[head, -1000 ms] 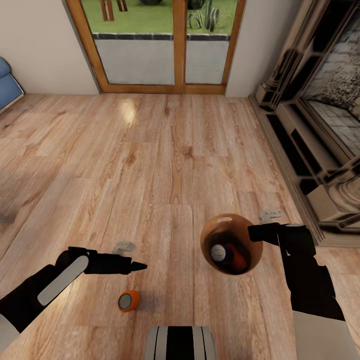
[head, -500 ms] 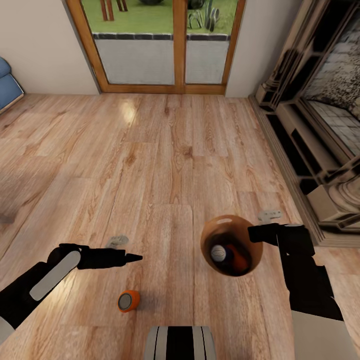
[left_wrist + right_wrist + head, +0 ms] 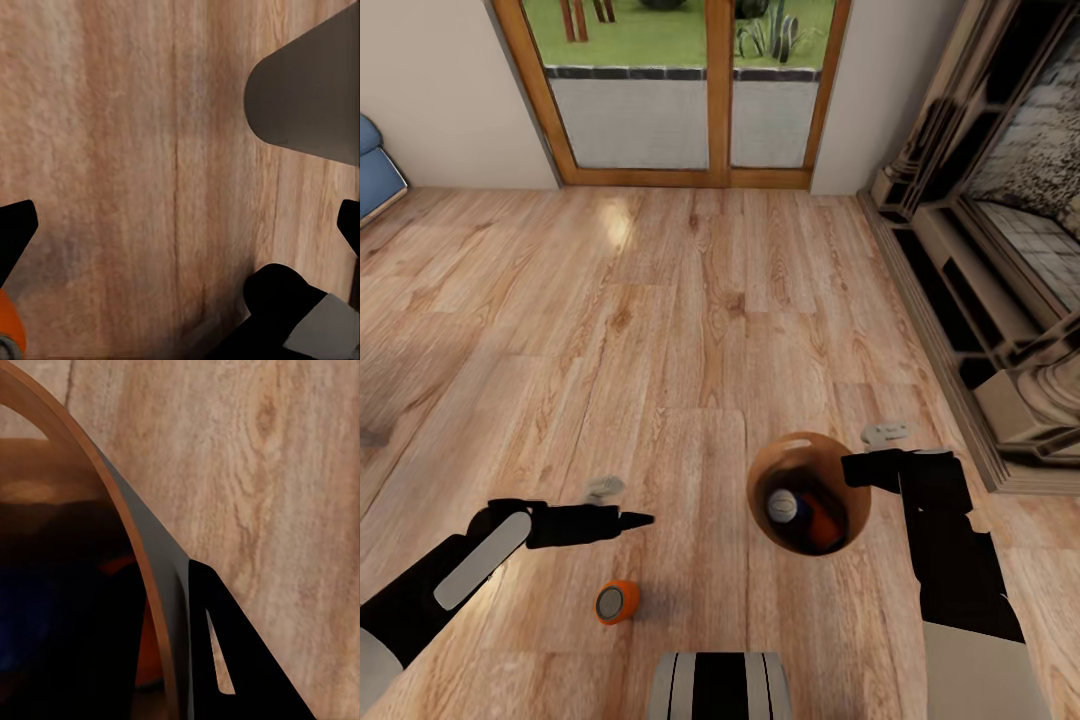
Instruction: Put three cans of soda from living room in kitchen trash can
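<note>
The brown tash can [image 3: 808, 455] hangs tilted above the wood floor, my right gripper [image 3: 852, 470] shut on its rim. Inside it I see a can of soda end-on, its grey end [image 3: 782, 506] up, and the orange side of another [image 3: 824, 520]. In the right wrist view a dark finger [image 3: 232, 660] presses against the coppery rim [image 3: 112, 502]. A third can of soda [image 3: 617, 602] lies on the floor near my base. My left gripper [image 3: 640, 520] hovers beyond it, open; the left wrist view shows its fingertips far apart with the can's orange edge [image 3: 9, 330] beside one.
Wood-framed glass doors [image 3: 680, 90] close the far wall. The stone fireplace [image 3: 1000, 250] runs along the right side. A corner of the blue sofa [image 3: 375, 170] shows at far left. My base [image 3: 720, 685] sits at the bottom edge. Open wood floor lies between.
My right arm has carried the tash can a little to the left. The left gripper shifted slightly away from me and stays open. The floor can has not moved.
</note>
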Controlling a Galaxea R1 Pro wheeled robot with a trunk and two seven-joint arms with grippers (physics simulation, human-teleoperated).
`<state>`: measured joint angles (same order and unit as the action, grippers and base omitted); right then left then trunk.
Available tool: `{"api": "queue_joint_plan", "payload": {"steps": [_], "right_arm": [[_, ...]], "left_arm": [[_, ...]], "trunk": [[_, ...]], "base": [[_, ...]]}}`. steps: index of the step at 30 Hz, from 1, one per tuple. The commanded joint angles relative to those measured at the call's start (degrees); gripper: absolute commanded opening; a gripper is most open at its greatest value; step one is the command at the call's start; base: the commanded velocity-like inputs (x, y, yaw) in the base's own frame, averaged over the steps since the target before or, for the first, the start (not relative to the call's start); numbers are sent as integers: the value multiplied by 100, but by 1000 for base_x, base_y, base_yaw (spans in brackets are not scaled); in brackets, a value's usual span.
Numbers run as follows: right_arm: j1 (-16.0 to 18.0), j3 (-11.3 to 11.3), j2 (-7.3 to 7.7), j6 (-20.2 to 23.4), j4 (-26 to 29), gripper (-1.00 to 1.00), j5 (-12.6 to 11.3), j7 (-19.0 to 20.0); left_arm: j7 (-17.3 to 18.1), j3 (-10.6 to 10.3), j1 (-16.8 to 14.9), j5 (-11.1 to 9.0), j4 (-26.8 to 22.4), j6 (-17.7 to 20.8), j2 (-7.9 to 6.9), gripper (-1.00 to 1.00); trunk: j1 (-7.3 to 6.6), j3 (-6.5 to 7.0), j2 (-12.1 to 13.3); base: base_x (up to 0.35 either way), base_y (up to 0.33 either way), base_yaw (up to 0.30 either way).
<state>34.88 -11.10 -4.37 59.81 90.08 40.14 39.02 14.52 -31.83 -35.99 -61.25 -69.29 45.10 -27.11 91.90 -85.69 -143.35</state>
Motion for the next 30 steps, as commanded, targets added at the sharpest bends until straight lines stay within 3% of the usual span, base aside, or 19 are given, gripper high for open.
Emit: {"api": "queue_joint_plan", "payload": {"steps": [1, 6, 10, 20, 25, 30], "right_arm": [[1, 1, -1, 19, 0, -100, -35, 1], [1, 3, -55, 19, 0, -100, 101, 55], [1, -12, -99, 19, 0, -100, 240, 177], [1, -6, -150, 19, 0, -100, 485, 367], [1, -15, -195, 19, 0, -100, 575, 414], [1, -7, -233, 19, 0, -100, 737, 544]], "left_arm": [[27, 2, 0, -3, -1, 33, -33, 100], [36, 9, 9, 3, 30, 136, -62, 100], [108, -4, 4, -66, -8, 264, -174, 100], [87, -15, 3, -23, 215, 264, -171, 100], [160, 69, 122, -112, 168, 283, -240, 100], [185, 29, 269, 61, 272, 118, -233, 100]], "trunk": [[-1, 0, 0], [-1, 0, 0], [0, 0, -1], [0, 0, -1], [1, -1, -1], [1, -1, -1]], "base": [[0, 0, 0], [0, 0, 0], [0, 0, 0], [0, 0, 0], [0, 0, 0], [0, 0, 0]]}}
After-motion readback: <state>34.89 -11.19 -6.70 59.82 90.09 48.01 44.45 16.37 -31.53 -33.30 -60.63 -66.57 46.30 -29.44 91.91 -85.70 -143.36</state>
